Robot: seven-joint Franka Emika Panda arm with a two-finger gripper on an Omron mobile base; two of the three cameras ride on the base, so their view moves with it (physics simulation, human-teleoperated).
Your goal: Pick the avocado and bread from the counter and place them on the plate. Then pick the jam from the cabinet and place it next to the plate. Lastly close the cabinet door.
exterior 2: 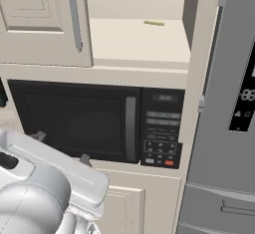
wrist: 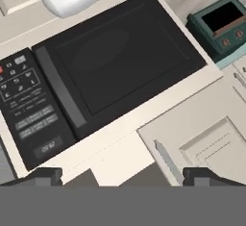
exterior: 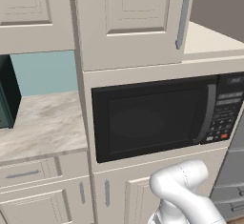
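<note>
The cabinet door (exterior: 128, 18) stands swung open, its long metal bar handle (exterior: 182, 13) on its far side, by the fridge. From the right, the cabinet door (exterior 2: 42, 21) hangs right of the shelf (exterior 2: 139, 41). My gripper (wrist: 125, 179) is open, its fingertips (wrist: 45, 176) wide apart with nothing between them. It faces the microwave, with the closed left door's handle (wrist: 168, 160) just ahead. The gripper (exterior 2: 62, 148) sits low in front of the microwave. The counter (exterior: 43, 123) lies to the left. Avocado, bread, plate and jam are out of view.
A black microwave (exterior: 157, 118) is built in under the cabinet. A grey fridge (exterior 2: 229, 103) stands at the right. A teal toaster oven (exterior: 7, 94) sits at the counter's left. A small yellowish strip (exterior 2: 154, 23) lies at the back of the shelf.
</note>
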